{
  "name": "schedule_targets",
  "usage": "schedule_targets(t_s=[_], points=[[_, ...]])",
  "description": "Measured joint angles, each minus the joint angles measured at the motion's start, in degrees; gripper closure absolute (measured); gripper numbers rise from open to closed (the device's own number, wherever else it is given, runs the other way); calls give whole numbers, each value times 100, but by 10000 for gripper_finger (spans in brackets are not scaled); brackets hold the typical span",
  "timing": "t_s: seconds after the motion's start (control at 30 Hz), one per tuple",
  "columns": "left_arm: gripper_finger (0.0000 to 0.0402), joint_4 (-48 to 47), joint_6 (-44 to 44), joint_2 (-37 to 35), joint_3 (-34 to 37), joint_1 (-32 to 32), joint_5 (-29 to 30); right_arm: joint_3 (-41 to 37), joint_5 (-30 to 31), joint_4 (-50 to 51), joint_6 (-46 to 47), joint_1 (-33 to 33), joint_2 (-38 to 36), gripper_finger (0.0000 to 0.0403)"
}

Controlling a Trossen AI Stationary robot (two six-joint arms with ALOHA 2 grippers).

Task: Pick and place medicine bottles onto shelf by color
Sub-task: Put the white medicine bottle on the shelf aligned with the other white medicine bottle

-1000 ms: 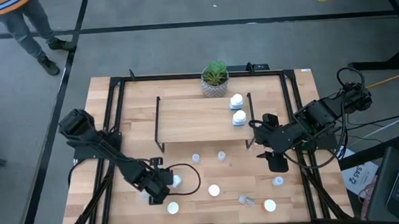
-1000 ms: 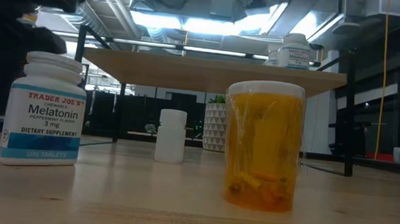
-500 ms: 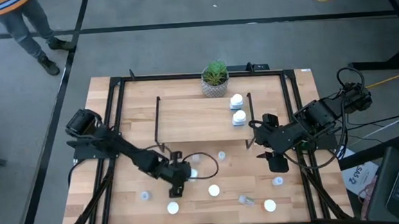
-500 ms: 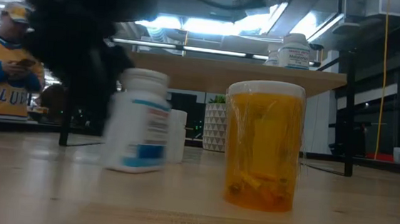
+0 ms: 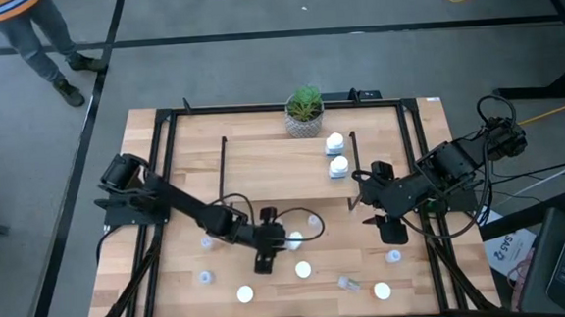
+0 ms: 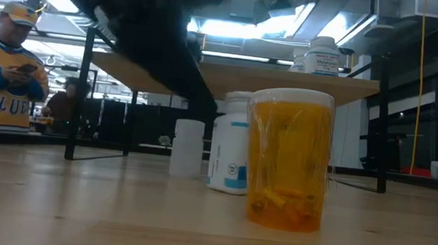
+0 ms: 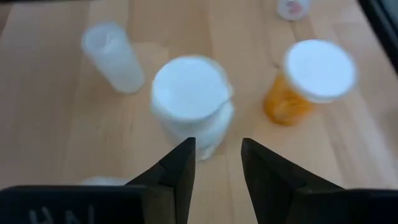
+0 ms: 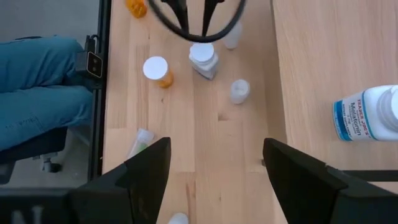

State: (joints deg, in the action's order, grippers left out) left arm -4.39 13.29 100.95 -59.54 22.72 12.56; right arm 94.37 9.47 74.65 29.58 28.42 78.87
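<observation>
A white-lidded white bottle with a blue label point(image 7: 189, 102) stands upright on the table in front of the shelf point(image 5: 283, 173), just past the tips of my left gripper point(image 7: 216, 146), whose fingers stand apart with bare wood between them. In the high view this bottle point(image 5: 293, 240) is right of my left gripper point(image 5: 279, 243). An orange bottle point(image 7: 305, 81) and a small frosted bottle point(image 7: 115, 59) stand close by. Two white bottles point(image 5: 336, 155) stand on the shelf's right end. My right gripper point(image 8: 214, 155) hangs wide open, high over the table's right part. My left gripper is at the white bottle's upper part, on the side facing it. The fingertips are near the bottle's shoulder; whether either touches, I cannot tell. The fingers slant down from the table's left. The bottle is not between them and stands on the table.
A potted plant point(image 5: 304, 111) stands behind the shelf. Small bottles are scattered along the near part of the table point(image 5: 244, 295), one lying on its side point(image 5: 349, 283). A person in a yellow jersey point(image 6: 4, 66) stands beyond the table. Black frame rails point(image 5: 156, 186) run along both sides.
My left gripper has swung from the near left of the table toward the middle and has turned at the wrist. The white bottle has gone along at its fingertips, on the table and briefly tipped, and now stands just behind the orange bottle.
</observation>
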Motion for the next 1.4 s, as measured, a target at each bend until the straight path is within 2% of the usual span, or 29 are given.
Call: schedule_targets(t_s=[0.13, 0.27, 0.37, 0.57, 0.7, 0.87, 0.97, 1.1, 1.23, 1.33, 1.4], points=[[278, -1163, -61, -84, -498, 184, 80, -2, 0, -105, -5, 0, 0, 146], [278, -3061, 87, -167, -1277, 412, 258, -2, -13, -367, -27, 0, 73, 146], [278, -4928, 147, -163, -2044, 596, 203, -2, -22, -676, -182, 0, 161, 146], [278, -7229, 879, -169, -3340, 889, 173, -2, -7, -1498, -1164, -2, 391, 146], [278, -8418, 1348, -193, -3834, 1237, 314, -2, -4, -2265, -1778, -2, 631, 146], [278, -8583, 1769, -603, -3772, 1704, 460, 0, -28, -3025, -1467, -111, 1049, 146], [278, -8545, 1964, -852, -3650, 1894, 556, 0, -180, -2904, -1482, -334, 1318, 146], [278, -8570, 2139, -1442, -3463, 2087, 971, -2, -453, -2723, -1516, -700, 1689, 146], [278, -8574, 2297, -2097, -3252, 2156, 1709, -2, -1095, -2727, -2005, -970, 2044, 145], [278, -8569, 2618, -2576, -3033, 2167, 1964, -2, -1519, -2785, -2486, -1020, 2301, 145], [278, -8563, 2868, -2868, -2886, 2198, 2073, -2, -1570, -2796, -2798, -1015, 2455, 145]])
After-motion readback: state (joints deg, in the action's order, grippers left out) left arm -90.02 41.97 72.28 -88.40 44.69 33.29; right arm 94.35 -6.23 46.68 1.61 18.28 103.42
